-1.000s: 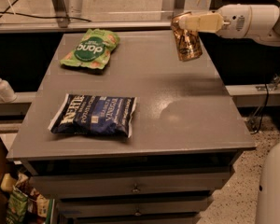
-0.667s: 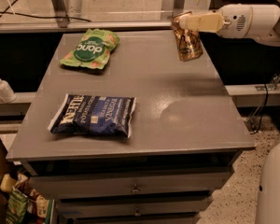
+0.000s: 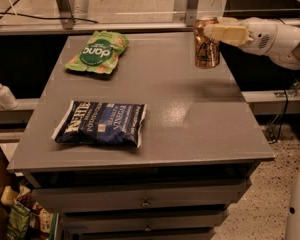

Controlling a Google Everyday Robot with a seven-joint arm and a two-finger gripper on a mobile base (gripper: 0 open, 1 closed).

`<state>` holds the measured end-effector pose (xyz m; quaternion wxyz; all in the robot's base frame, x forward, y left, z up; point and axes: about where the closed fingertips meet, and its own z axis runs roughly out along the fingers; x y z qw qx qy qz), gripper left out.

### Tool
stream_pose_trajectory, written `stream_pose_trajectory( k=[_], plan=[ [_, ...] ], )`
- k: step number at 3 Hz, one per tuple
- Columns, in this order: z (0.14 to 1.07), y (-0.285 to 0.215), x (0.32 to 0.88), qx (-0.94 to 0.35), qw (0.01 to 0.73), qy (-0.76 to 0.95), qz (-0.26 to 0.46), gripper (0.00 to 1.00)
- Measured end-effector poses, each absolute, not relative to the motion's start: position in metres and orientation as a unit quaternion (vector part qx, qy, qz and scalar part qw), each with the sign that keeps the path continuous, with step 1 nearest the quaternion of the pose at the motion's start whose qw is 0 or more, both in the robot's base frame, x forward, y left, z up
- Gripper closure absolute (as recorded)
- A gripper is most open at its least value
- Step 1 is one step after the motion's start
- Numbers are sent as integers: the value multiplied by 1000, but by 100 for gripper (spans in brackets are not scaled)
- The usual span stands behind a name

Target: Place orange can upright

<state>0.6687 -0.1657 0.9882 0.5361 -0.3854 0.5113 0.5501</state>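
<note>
The orange can (image 3: 206, 48) is upright at the far right of the grey table (image 3: 190, 124), and its base is held above the surface. It is gold-orange with dark lettering. My gripper (image 3: 213, 30) reaches in from the right on a white arm (image 3: 275, 39). It is shut on the upper part of the can, and a cream finger (image 3: 229, 33) crosses the can near its rim. The can's top is partly hidden by the finger.
A green snack bag (image 3: 97, 52) lies at the table's far left. A dark blue chip bag (image 3: 101, 123) lies front left. A soap bottle (image 3: 2, 93) stands on a ledge to the left. The table's right edge is close beside the can.
The can has shifted slightly right with my gripper and looks straighter than before. The bags have not moved.
</note>
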Motion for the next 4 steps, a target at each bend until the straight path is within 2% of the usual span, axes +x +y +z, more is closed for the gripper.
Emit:
stream_pose_trajectory(
  k=[2, 3, 4],
  plan=[
    [977, -198, 631, -399, 605, 421, 546, 100],
    [955, -204, 597, -445, 604, 391, 533, 100],
    [954, -203, 596, -447, 604, 390, 532, 100]
  ],
)
